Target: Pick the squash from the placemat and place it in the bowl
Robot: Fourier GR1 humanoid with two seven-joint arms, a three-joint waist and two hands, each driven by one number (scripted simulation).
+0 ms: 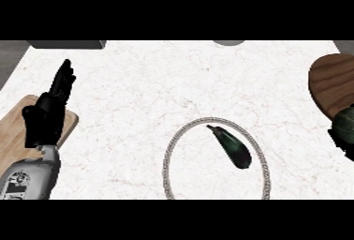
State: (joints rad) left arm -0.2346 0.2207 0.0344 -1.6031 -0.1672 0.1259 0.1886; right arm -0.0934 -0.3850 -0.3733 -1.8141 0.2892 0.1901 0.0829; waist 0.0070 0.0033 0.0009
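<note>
- L hand (45, 117): upright at view's left edge, fingers straight, holding nothing; at rest over a wooden board (14, 136).
- R hand (344, 140): only a sliver shows at view's right edge; whether it is open or closed can't be told.
- Squash (232, 146): dark green, lies flat inside the ringed placemat (169, 159). It is well to the right of L hand and nearer R hand, on R hand's left & approx. level w/ it.
- Long axis: diagonal. Stem end points away from robot & toward L hand; blunt end points toward robot & R hand.
- Bowl (330, 84): wooden, just beyond R hand on its far side; well apart from squash.
- Judgement: R hand is better placed for the pick. It should reach leftward w/ wrist turned so the grasp crosses the squash's short axis, then make a short carry fwd. to the bowl.
</note>
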